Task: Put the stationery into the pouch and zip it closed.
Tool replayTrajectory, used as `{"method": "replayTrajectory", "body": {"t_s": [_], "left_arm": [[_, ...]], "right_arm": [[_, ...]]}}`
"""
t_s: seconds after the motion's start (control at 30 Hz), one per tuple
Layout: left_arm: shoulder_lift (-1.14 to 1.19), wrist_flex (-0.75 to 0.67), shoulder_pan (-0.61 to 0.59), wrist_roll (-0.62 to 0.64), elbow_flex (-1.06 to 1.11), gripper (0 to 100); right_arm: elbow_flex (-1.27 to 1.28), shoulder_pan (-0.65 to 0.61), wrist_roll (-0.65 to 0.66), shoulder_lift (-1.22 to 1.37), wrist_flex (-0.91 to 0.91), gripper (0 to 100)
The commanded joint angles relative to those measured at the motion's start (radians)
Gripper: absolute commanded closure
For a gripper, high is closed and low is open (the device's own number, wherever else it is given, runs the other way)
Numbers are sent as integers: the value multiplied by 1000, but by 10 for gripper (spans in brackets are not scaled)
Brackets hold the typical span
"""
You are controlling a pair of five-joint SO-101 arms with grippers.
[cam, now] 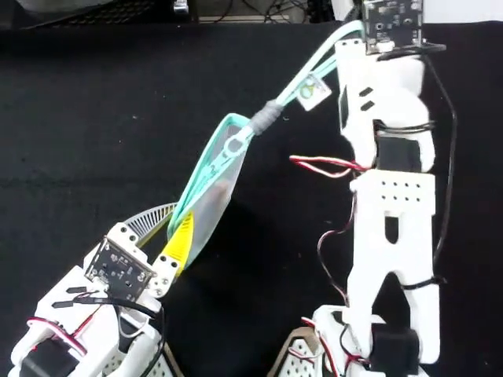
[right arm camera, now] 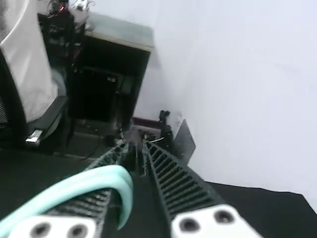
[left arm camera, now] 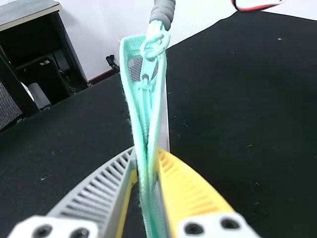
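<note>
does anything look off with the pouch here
The pouch looks odd: it stands on edge, stretched taut between the left gripper, clamped on one end, and the right gripper, holding the teal strap at its zipper end.

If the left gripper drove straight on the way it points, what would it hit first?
The left gripper is shut on the pouch, which stretches straight ahead of it. Along that line it would likely meet the zipper pull first, then the grey strap sleeve.
</note>
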Motion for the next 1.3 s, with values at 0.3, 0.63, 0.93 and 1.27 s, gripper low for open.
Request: {"method": "replayTrajectory", "body": {"t_s": [0.3,0.63,0.93,1.27], "left_arm": [[-2,3,4,6,2,971],[-2,3,2,6,2,971],[-2,3,1,6,4,971],[-2,5,1,6,4,971]], "right_arm": [[-329,141,3,173,-35,985],[-631,180,3,378,175,984],[-806,64,5,308,744,858],[-900,-218,11,153,1177,776]]}}
